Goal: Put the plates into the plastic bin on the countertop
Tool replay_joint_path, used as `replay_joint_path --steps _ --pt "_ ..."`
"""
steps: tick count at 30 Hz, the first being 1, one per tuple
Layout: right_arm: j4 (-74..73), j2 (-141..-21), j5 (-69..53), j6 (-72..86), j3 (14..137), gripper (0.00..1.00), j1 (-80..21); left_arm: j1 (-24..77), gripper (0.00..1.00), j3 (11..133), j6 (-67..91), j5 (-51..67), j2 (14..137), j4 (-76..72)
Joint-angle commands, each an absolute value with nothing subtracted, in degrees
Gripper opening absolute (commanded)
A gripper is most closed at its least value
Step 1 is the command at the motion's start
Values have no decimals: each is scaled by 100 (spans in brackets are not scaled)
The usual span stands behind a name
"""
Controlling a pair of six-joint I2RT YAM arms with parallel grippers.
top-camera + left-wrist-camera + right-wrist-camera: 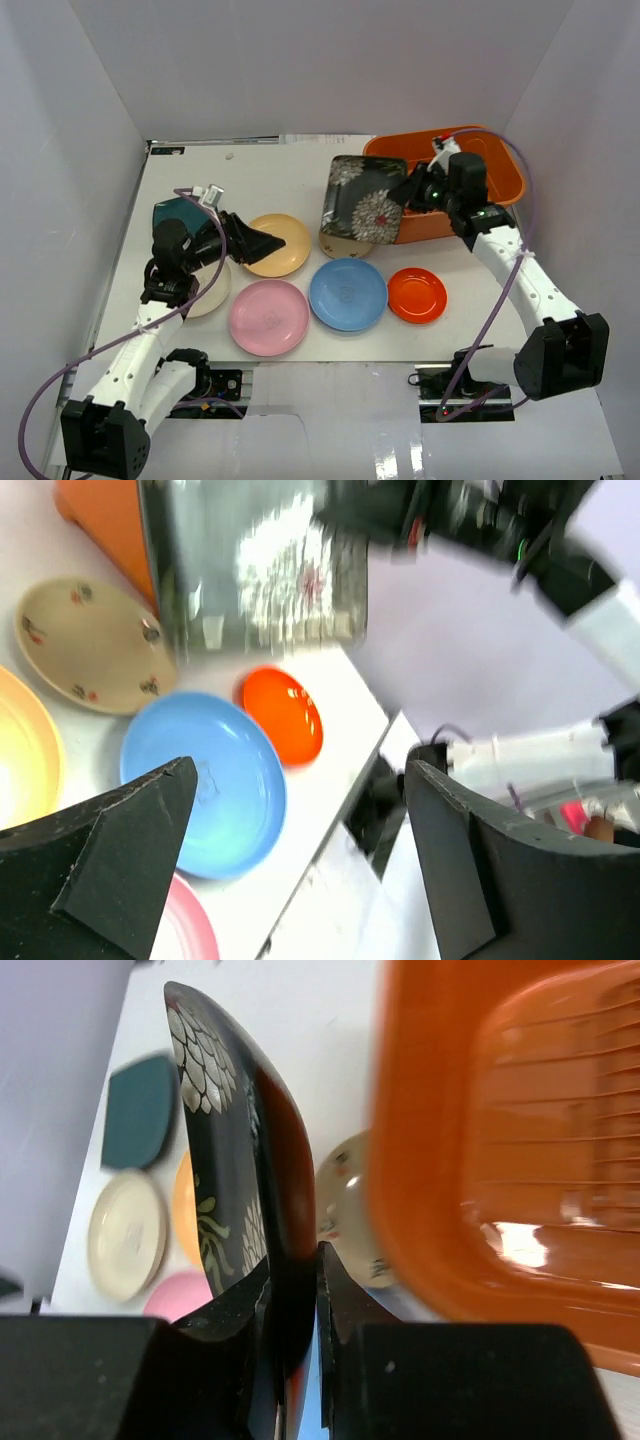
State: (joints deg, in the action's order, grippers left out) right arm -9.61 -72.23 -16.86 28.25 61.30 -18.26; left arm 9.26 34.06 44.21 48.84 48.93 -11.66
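My right gripper [410, 194] [293, 1280] is shut on the rim of the black square plate with white flowers [360, 198] [225, 1130]. It holds the plate lifted and tilted, just left of the orange plastic bin [500, 170] [500, 1140]. The bin's visible inside shows no plates. My left gripper [265, 242] [300, 780] is open and empty above the yellow plate [280, 258]. On the white countertop [260, 180] lie the pink [268, 317], blue [347, 294], orange-red [416, 295], tan [345, 247], cream [212, 290] and dark teal [178, 212] plates.
White walls close in the countertop at the back and both sides. The bin stands in the far right corner. The plates fill the front half of the surface, and the left arm hides part of the cream plate. The countertop's front edge [330, 810] runs just past the blue plate [205, 780].
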Motion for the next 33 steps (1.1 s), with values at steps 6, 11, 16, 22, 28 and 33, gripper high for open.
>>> replay_joint_path --steps 6,11,16,22,28,33 --pt "-1378 -7567 -2311 2418 8111 8 376 2152 98 4017 2479 4773 4447 1476" --pt "-2038 -8348 -2285 1514 8858 8 887 2917 98 3666 2040 4343 4184 1793" --pt "-3048 -9612 -3189 415 10323 8 1046 3488 98 3674 1960 3956 4069 1933" --pt "-3911 -10977 -3560 35 11391 8 1099 3945 98 3709 1969 3367 4061 2065" --pt "-3876 -11259 -2856 -229 11039 8 1055 4157 98 3841 1863 2708 4131 2285" --pt "-3823 -11530 -2164 -448 10706 8 809 4236 98 3850 1828 2505 4148 2303"
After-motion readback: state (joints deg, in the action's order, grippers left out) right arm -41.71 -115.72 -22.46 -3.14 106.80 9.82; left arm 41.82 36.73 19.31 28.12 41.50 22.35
